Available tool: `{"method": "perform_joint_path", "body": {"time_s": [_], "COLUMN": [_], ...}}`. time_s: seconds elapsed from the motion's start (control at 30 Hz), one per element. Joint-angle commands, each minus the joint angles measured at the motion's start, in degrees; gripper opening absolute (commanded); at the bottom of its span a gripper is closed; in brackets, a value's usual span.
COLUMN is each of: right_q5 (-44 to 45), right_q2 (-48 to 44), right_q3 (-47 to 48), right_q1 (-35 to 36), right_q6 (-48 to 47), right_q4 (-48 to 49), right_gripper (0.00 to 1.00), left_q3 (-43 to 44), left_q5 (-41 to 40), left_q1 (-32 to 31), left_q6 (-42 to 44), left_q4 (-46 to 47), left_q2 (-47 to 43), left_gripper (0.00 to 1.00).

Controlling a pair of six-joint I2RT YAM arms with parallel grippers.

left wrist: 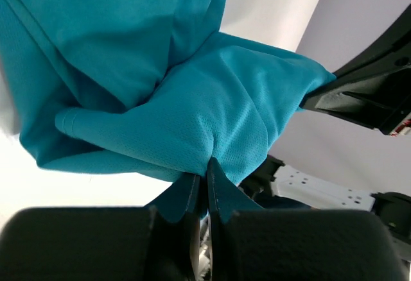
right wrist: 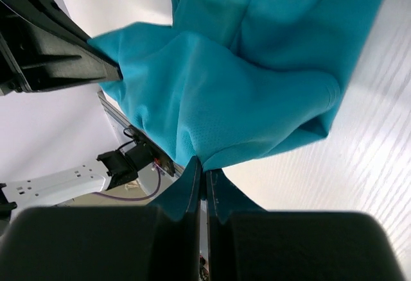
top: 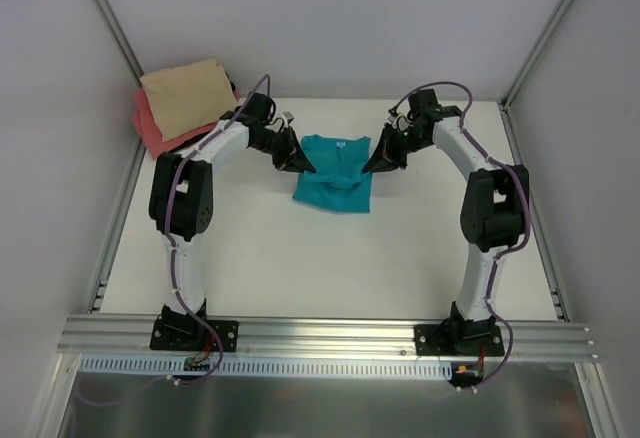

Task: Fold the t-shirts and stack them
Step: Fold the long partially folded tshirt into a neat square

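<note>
Both arms are on the teal t-shirt (top: 333, 173). Its bunched hem end sits nearest the arm bases and the collar with its white label (top: 341, 144) is at the far end. So it points away from the arms, long axis running near to far, right between the two grippers.

The left gripper (top: 303, 165) is clenched on a fold at the shirt's left edge. The wrist view shows teal cloth nipped at the jaw tips and billowing beyond.

The right gripper (top: 368, 166) is clamped on the right edge, the shirt spreading off to its left.

Farther back, well left of the left gripper, the tan t-shirt (top: 187, 98) lies folded atop the pink t-shirt (top: 150, 130) at the table's (top: 300, 258) far corner.
</note>
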Motion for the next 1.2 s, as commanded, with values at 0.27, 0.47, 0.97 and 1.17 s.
{"method": "perform_joint_path", "body": {"time_s": [0.27,0.47,0.97,1.17], "right_q5": [-4.3,-5.5,-6.4,-6.3], "right_q2": [12.6,15.2,11.4,4.4], "right_q3": [17.5,20.7,17.4,7.1], "right_q1": [-2.0,-2.7,-3.8,-3.1], "right_q6": [5.3,8.5,12.1,11.3], "right_q4": [0.3,4.8,10.5,11.6], "right_gripper": [0.00,0.00,0.00,0.00], "left_q3": [13.9,15.1,9.7,0.2], "left_q5": [8.6,9.5,12.4,13.2], "left_q1": [4.5,6.4,6.6,6.2], "left_q6": [-9.9,-16.4,-18.8,-16.8], "left_q4": [6.6,16.5,23.1,24.5], "left_q2": [10.0,10.0,6.5,1.6], "left_gripper": [0.00,0.00,0.00,0.00]}}
